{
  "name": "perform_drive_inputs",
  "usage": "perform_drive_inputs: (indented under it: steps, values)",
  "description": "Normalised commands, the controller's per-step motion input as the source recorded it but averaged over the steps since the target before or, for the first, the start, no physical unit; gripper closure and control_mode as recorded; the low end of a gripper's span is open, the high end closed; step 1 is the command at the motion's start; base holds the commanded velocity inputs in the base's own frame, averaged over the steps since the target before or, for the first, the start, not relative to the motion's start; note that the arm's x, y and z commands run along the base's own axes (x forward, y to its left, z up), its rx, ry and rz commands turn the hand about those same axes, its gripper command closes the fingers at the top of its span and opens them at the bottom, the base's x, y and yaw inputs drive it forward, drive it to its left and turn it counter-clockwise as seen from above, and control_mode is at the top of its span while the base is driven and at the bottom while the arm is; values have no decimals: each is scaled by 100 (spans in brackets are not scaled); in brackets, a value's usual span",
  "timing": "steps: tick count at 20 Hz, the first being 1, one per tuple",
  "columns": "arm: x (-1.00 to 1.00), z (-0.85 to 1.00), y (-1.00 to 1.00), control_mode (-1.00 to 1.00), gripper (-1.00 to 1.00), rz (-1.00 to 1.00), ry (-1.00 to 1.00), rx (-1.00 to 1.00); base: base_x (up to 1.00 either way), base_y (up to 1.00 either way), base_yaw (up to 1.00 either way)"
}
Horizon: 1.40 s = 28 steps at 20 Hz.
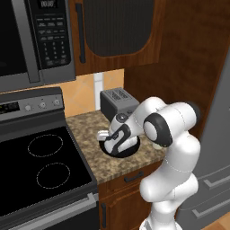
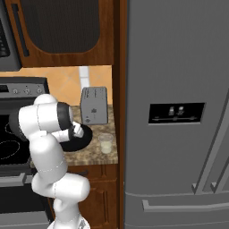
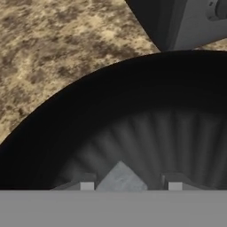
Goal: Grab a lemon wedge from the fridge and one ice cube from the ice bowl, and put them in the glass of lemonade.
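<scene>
The ice bowl is a glossy black bowl on the speckled counter, in front of the toaster. My gripper reaches down into it. One pale grey ice cube lies between the fingertips; the left tip is against it and a small gap shows on the right. From the base views the hand hangs over the ice bowl, near its rim. The glass of lemonade stands just right of the bowl. The fridge is shut, and the lemon wedge is out of view.
A grey two-slot toaster stands behind the bowl against the wall. A black stove top lies left of the counter, with a microwave above it. A brown wooden panel closes off the counter on the right.
</scene>
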Motion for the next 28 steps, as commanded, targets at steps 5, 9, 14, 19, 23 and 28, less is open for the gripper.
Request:
perform_drive_inputs:
  steps: [5, 9, 14, 19, 23, 28]
  values:
    - [0, -1, 0, -100, 100, 0, 0, 0, 0, 0, 0]
    - [0, 0, 0, -100, 100, 0, 0, 0, 0, 0, 0]
    - [-3, 4, 0, -100, 100, 0, 0, 0, 0, 0, 0]
    - [-7, 47, 0, -100, 100, -1, 0, 0, 0, 0, 0]
    - [-4, 60, 0, -100, 100, -7, 0, 0, 0, 0, 0]
    - [-5, 54, 0, -100, 100, -15, 0, 0, 0, 0, 0]
